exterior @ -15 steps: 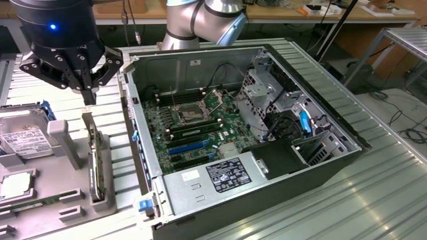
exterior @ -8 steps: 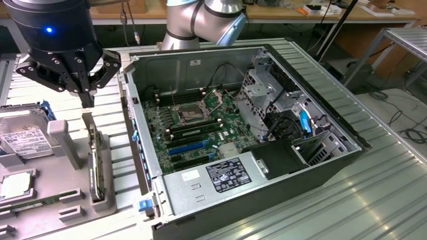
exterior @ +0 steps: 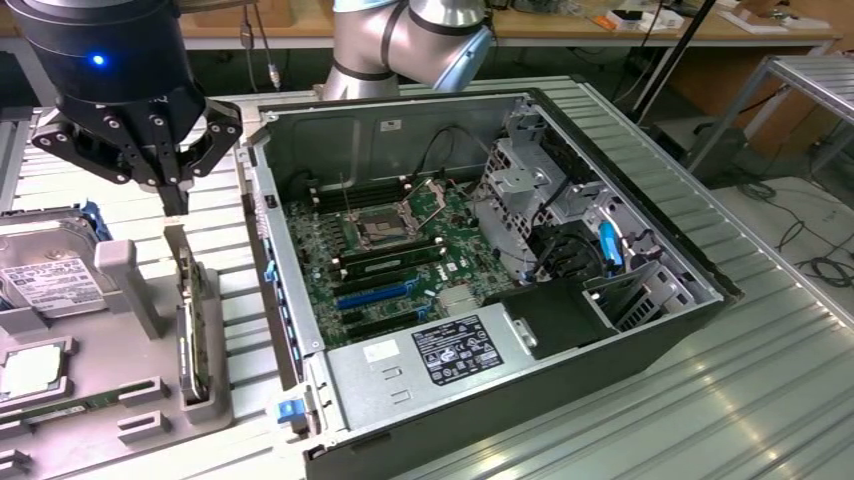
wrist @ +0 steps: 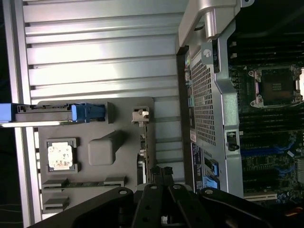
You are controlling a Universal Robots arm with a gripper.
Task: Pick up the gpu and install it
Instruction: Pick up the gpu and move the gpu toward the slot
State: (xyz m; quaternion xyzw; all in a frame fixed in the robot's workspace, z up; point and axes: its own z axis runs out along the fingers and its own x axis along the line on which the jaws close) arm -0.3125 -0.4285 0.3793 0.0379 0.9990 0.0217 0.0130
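ROBOT ARM POISED OVER GRAPHICS CARD: The gripper [exterior: 171,200], jaws pinched fully together and holding nothing, hangs above the far end of the gpu [exterior: 195,330]. The card stands on its long edge in a slot along the edge of the grey tray [exterior: 154,440] nearest the open computer case [exterior: 400,125]. It lies just below the fingertips, its long axis running away from them toward the tray's near corner. Seen edge-on, it is a slim dark slab with a silvery metal rim, apparently untouched.

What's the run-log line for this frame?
gripper: shut, above gpu | gpu: on edge in gray tray, not held | computer case: open
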